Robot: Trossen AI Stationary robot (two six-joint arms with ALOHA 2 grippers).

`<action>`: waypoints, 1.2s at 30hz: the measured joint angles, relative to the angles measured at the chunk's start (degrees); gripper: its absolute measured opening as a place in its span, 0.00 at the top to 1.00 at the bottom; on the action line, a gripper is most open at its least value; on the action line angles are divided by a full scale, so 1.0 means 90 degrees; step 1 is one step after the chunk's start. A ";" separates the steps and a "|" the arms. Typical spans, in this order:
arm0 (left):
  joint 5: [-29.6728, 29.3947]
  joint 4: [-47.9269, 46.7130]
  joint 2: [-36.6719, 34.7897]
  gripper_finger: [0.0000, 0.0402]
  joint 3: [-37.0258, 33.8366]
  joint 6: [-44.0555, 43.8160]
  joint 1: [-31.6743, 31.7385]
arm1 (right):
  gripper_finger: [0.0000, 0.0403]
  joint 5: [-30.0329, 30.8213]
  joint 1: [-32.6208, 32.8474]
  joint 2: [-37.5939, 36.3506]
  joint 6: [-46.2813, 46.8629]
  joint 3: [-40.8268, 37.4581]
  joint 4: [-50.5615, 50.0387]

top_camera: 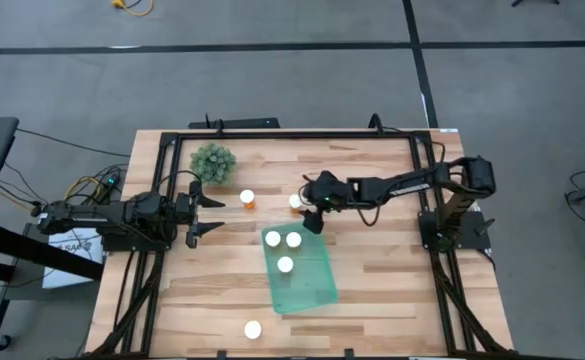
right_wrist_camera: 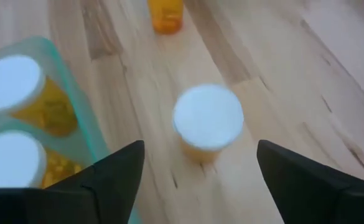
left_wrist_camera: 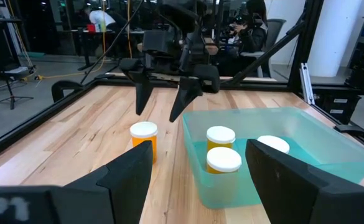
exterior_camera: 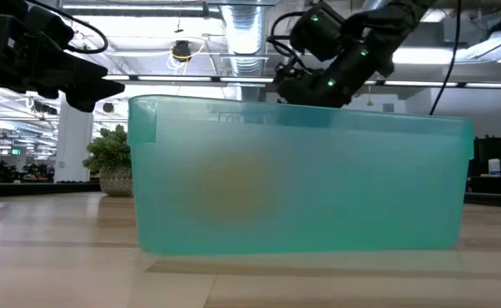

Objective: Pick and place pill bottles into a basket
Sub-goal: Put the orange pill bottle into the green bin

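My right gripper [top_camera: 310,208] [right_wrist_camera: 200,144] is open and slants down over an orange pill bottle with a white cap [right_wrist_camera: 208,118] [top_camera: 295,201]. That bottle stands on the table just beyond the basket's far rim. The fingers are above it, one to each side, and touch nothing. The teal basket [top_camera: 312,285] holds three upright bottles [top_camera: 273,239] [top_camera: 294,239] [top_camera: 285,264]. Another bottle [top_camera: 247,197] stands left of the first, and one [top_camera: 253,329] stands near the front edge. My left gripper [top_camera: 215,214] [left_wrist_camera: 199,147] waits open at the table's left side.
A small bushy green plant [top_camera: 213,160] stands at the far left of the table. A black frame [top_camera: 302,133] runs around the tabletop. In the low view the basket's near wall [exterior_camera: 301,184] hides what lies behind it. Bare wood lies to the right of the basket.
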 joint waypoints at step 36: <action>0.0000 0.0000 0.0001 0.38 0.0001 -0.0002 -0.0001 | 0.17 0.0160 -0.0210 0.1046 -0.0331 0.1406 -0.1177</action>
